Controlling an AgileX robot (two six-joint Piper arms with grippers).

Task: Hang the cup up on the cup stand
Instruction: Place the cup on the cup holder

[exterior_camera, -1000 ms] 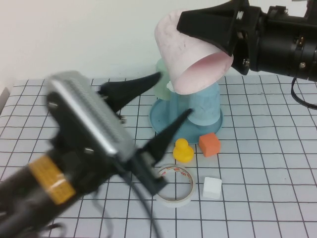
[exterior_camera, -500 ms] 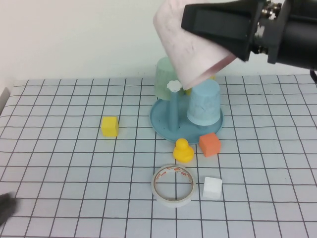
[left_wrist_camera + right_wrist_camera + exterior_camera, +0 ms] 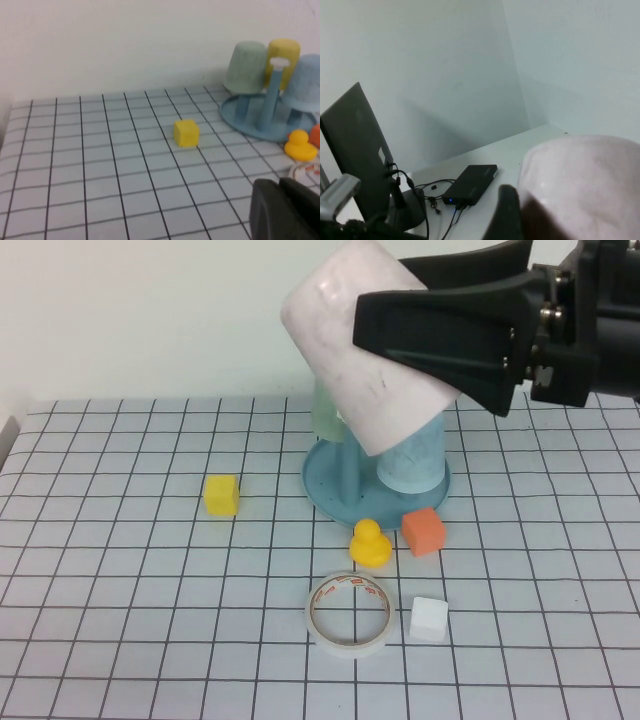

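High view: cup stand [image 3: 325, 483] half-hidden behind cup [image 3: 340, 340].

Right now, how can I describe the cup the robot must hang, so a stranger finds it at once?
Look above the teal cup stand at the back of the gridded table. The right gripper holds a pale pink cup tilted in the air there. The mint green cup and light blue cup already sit upside down on the stand.
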